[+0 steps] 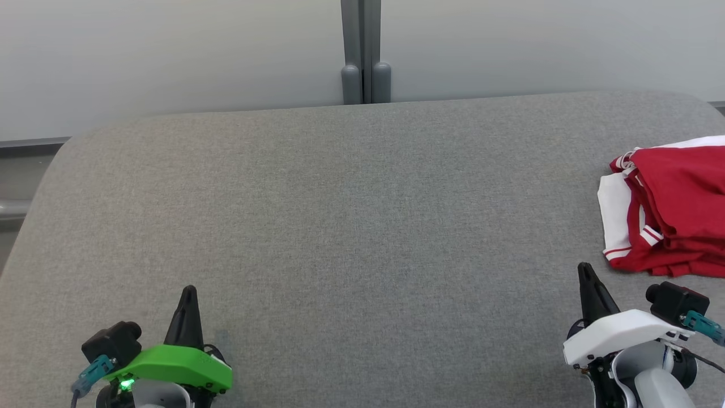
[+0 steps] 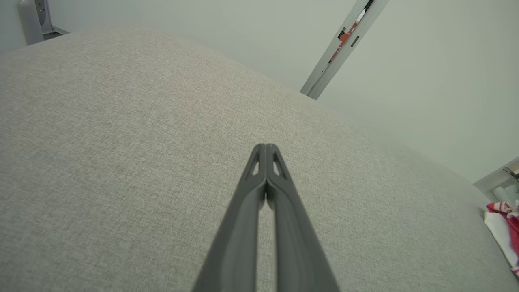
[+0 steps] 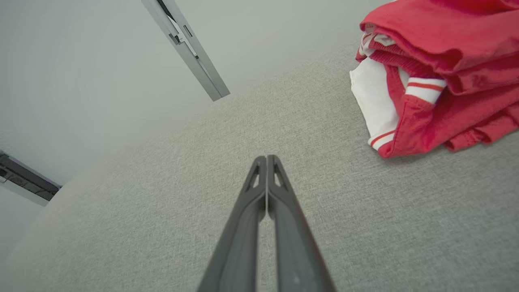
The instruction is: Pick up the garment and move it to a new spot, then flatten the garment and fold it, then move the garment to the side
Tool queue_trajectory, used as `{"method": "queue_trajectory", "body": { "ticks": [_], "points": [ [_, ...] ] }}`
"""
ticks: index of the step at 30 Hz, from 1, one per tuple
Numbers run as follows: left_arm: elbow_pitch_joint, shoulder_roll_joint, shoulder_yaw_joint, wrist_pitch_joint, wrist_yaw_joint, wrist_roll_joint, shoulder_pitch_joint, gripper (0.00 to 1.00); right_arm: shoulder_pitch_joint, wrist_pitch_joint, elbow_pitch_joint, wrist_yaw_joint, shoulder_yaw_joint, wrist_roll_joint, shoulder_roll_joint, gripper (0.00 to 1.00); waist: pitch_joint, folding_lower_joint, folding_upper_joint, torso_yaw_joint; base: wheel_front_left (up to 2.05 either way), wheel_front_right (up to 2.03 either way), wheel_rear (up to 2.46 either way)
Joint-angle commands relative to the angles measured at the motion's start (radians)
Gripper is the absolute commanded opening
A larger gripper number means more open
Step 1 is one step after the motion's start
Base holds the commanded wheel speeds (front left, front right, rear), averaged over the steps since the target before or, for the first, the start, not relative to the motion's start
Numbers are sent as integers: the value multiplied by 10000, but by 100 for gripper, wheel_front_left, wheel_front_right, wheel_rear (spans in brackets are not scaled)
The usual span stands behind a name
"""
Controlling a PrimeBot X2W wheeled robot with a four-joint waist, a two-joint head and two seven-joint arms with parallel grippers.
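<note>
Garment (image 1: 674, 209), apparently folded, lies just beyond the right jaws, untouched; both jaws closed tight, empty.

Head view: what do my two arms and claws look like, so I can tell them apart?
The left claw is a dark tapered spike on a wrist with a bright green cover and a lit green light. The right claw has the same dark shape, with a white cover. Each wrist carries a black camera block with a teal plug.
</note>
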Motion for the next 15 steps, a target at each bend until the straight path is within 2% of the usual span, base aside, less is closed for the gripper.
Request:
{"method": "queue_trajectory", "body": {
  "ticks": [1, 15],
  "points": [
    [-222, 32, 103, 84, -44, -394, -119, 0, -140, 77, -222, -2, -59, 439, -41, 0, -1, 0, 0, -5, 0, 0, 0],
    [-549, 44, 359, 623, -105, -2386, -97, 0, -128, 506, -434, -4, -196, 2517, 17, 0, -6, 0, 0, -53, 0, 0, 0]
  ]
}}
